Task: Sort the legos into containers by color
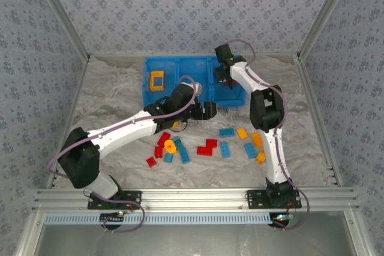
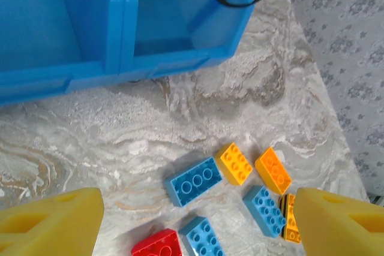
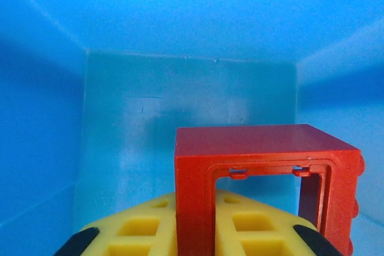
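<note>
Right hand (image 3: 198, 235) is clamped on a red frame brick (image 3: 258, 142), its yellow fingers (image 3: 144, 229) pinching one side bar. The brick hangs inside the end compartment of the blue bin (image 1: 180, 67), with walls on either side of the hand and the floor just beyond it. Left hand (image 2: 195, 223) stands wide open, holding nothing, above the counter (image 2: 90, 148). A blue brick (image 2: 193, 181), a yellow brick (image 2: 235, 163) and an orange brick (image 2: 273, 170) lie just ahead of it, and the bin is further ahead. These bricks look light, rigid and slick, I'd say. The flat ones are best pinched across their short sides, the hollow frames by a single wall.
</note>
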`<state>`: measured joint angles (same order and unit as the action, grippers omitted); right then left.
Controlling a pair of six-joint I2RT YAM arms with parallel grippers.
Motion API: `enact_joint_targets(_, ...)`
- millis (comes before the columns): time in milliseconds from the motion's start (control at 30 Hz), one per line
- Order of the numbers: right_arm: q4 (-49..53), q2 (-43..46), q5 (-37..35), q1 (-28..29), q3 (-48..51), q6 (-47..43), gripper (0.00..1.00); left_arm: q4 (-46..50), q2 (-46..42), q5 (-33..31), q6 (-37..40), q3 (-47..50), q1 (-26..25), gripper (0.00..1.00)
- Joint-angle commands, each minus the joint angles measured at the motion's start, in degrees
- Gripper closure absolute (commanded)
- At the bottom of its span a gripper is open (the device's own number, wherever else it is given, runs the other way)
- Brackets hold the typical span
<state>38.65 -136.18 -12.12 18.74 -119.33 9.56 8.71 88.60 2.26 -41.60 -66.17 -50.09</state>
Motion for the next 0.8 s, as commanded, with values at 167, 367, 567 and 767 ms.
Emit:
enact_joint_targets(167, 0.89, -1.45, 0.89, -0.69, -3.98, -1.53, 0.68, -0.6, -3.33, -5.38, -0.09, -1.52, -4.2, 0.17)
enact_joint_targets(367, 1.3, 0.73, 1.39, -0.57, -3.48, -0.6, 0.66, 2.28, -1.32, -13.97, 4.61, -6.8, -10.46, 0.18)
enact_joint_targets(567, 0.06, 8.4, 1.05, 0.04, 0.69, 0.29, 0.63, 3.4, -1.29, -19.44, 5.37, -7.83, -13.22, 0.18)
enact_joint_targets(767, -2.78, 23.01, 0.39, 0.96, 14.45, 3.59, 0.62, 10.01, -3.28, -23.74, 0.45, -7.29, -14.51, 0.19)
